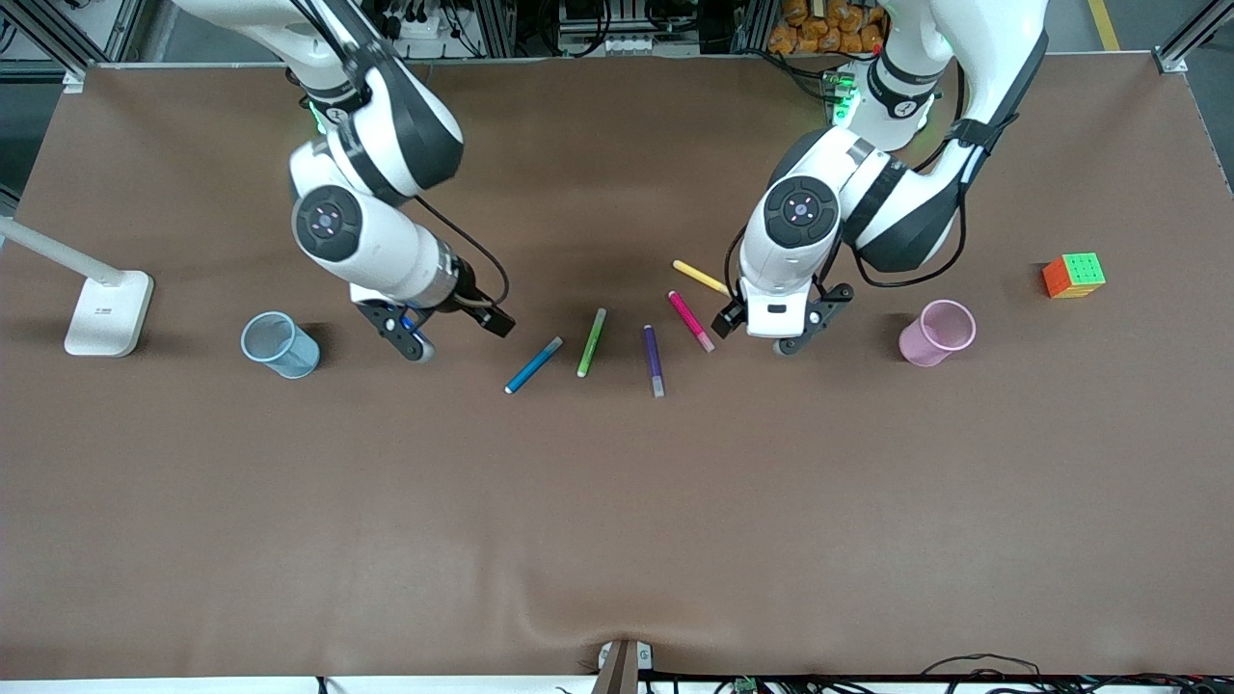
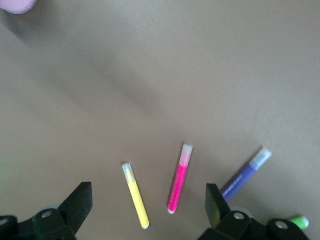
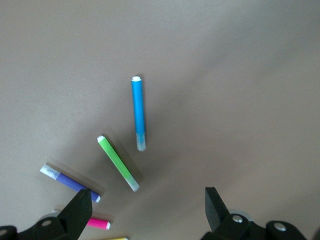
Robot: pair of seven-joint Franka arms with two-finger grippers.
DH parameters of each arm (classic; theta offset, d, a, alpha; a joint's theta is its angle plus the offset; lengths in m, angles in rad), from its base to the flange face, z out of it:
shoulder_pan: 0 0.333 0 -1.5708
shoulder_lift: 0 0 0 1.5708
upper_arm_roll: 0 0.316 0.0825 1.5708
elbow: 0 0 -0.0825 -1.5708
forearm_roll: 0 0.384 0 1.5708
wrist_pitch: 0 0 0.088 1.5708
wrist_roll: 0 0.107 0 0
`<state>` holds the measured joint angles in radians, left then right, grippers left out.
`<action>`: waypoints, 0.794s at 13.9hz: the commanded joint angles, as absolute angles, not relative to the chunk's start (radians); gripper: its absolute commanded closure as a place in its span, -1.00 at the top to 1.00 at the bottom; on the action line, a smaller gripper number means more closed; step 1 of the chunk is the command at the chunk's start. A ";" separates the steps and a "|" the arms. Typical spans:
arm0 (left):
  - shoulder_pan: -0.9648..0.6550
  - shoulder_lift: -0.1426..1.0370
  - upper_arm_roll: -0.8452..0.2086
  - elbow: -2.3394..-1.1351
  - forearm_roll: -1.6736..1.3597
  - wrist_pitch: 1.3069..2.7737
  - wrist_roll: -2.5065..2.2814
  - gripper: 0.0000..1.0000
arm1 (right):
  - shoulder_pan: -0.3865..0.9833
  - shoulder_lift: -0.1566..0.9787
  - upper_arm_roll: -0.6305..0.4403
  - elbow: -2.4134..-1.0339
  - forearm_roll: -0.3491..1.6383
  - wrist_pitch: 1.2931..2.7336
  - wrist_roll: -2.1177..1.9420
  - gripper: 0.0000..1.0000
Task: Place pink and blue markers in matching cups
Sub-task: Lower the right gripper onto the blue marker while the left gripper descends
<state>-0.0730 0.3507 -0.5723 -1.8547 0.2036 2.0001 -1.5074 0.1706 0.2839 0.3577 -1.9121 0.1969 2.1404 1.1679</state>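
The blue marker (image 1: 533,365) (image 3: 138,113) and the pink marker (image 1: 691,321) (image 2: 179,180) lie flat on the brown table among other markers. The pale blue cup (image 1: 280,344) stands upright toward the right arm's end. At the left arm's end the pale pink cup (image 1: 936,333) (image 2: 17,5) is upright too. My right gripper (image 1: 453,333) (image 3: 147,205) hangs open and empty between the blue cup and the blue marker. My left gripper (image 1: 771,333) (image 2: 149,202) is open and empty just beside the pink marker, on the pink cup's side.
A lime-green marker (image 1: 592,342) (image 3: 117,163), a purple marker (image 1: 654,360) (image 2: 246,174) and a yellow marker (image 1: 701,278) (image 2: 135,196) lie in the same row. A colour cube (image 1: 1073,276) sits past the pink cup. A white lamp base (image 1: 108,312) stands past the blue cup.
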 commanded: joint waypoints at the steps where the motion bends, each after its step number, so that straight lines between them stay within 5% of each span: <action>1: -0.077 0.362 -0.580 -1.842 0.281 1.980 -1.601 1.00 | 0.204 0.328 0.357 -1.939 0.196 2.233 1.206 1.00; 11: -0.110 0.359 -0.583 -1.893 0.344 1.985 -1.689 1.00 | 0.287 0.517 0.357 -1.936 -0.055 2.368 1.495 0.95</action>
